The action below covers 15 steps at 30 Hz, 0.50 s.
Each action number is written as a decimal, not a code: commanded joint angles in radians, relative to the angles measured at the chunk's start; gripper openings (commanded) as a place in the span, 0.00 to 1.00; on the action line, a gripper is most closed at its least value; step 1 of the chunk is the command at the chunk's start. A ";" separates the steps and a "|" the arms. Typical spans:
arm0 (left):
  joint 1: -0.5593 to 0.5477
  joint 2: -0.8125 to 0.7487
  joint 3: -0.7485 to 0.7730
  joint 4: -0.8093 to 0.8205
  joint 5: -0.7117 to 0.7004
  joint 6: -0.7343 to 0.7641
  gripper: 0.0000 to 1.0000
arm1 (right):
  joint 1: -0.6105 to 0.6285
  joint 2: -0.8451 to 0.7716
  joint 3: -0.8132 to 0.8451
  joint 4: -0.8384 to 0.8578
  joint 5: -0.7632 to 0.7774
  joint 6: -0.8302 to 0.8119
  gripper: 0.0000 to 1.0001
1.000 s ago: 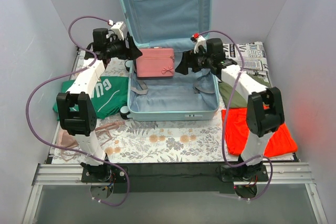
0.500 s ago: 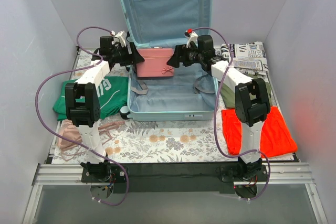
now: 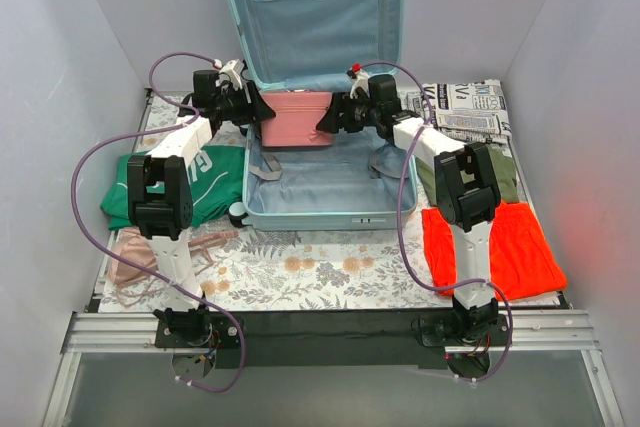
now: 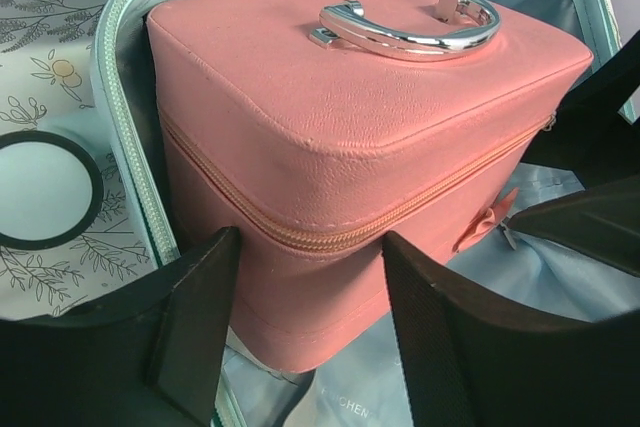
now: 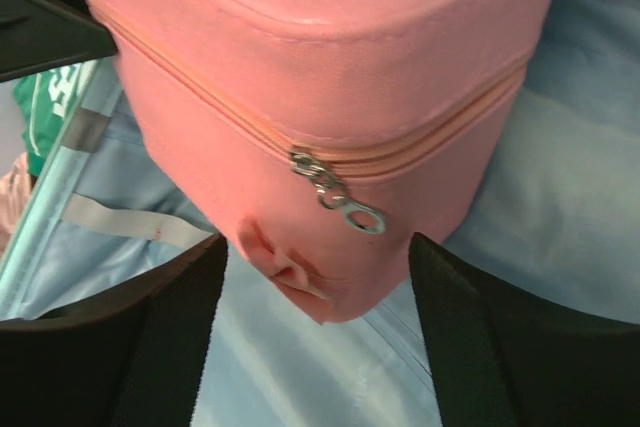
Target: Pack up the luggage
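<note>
bracketing the pink case from both ends, i judge myself to be mid-way through settling it into the luggage, which lies open at the far middle of the table with its lid propped against the back wall. the case sits in the lower shell, right by the hinge edge. its silver handle shows in my left wrist view and its zip pull in my right. my left pincer is at the case's left end and my right pincer at its right end. each stands wide with a corner of the case between its fingers, and i cannot tell whether the pads press its sides or only frame it. the next move calls for closing both pincers on the case to adjust it, then spreading them fully and backing them out sideways, so that neither finger drags the case off the hinge edge. after that come the clothes: the green shirt by the table's left edge and the orange garment toward its right edge. i think they should go into the shell's near part, in front of the case.
</note>
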 commanded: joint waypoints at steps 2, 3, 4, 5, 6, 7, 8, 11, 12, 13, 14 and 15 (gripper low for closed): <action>-0.033 -0.016 0.003 0.018 0.035 -0.022 0.51 | 0.017 -0.021 0.071 0.069 -0.053 0.066 0.75; -0.037 -0.024 0.003 0.018 0.038 -0.041 0.48 | 0.022 -0.025 0.077 0.078 -0.073 0.089 0.73; -0.042 -0.038 0.005 0.018 0.042 -0.053 0.47 | 0.023 -0.034 0.079 0.095 -0.082 0.105 0.70; -0.045 -0.044 0.005 0.018 0.045 -0.064 0.47 | 0.025 -0.040 0.082 0.104 -0.089 0.121 0.69; -0.047 -0.052 0.005 0.016 0.047 -0.071 0.47 | 0.025 -0.045 0.080 0.115 -0.105 0.138 0.68; -0.051 -0.068 0.005 0.015 0.047 -0.093 0.46 | 0.028 -0.057 0.080 0.133 -0.113 0.168 0.66; -0.051 -0.073 0.006 0.010 0.047 -0.101 0.46 | 0.029 -0.063 0.079 0.140 -0.119 0.179 0.65; -0.053 -0.101 0.017 -0.014 0.038 -0.134 0.45 | 0.038 -0.088 0.074 0.160 -0.135 0.221 0.64; -0.053 -0.107 0.023 -0.022 0.039 -0.139 0.45 | 0.041 -0.094 0.073 0.170 -0.142 0.236 0.63; -0.053 -0.113 0.026 -0.028 0.041 -0.151 0.45 | 0.043 -0.108 0.070 0.174 -0.145 0.263 0.63; -0.053 -0.133 0.026 -0.030 0.042 -0.159 0.45 | 0.045 -0.114 0.067 0.177 -0.144 0.273 0.63; -0.053 -0.139 0.026 -0.033 0.042 -0.167 0.45 | 0.049 -0.120 0.064 0.180 -0.139 0.279 0.63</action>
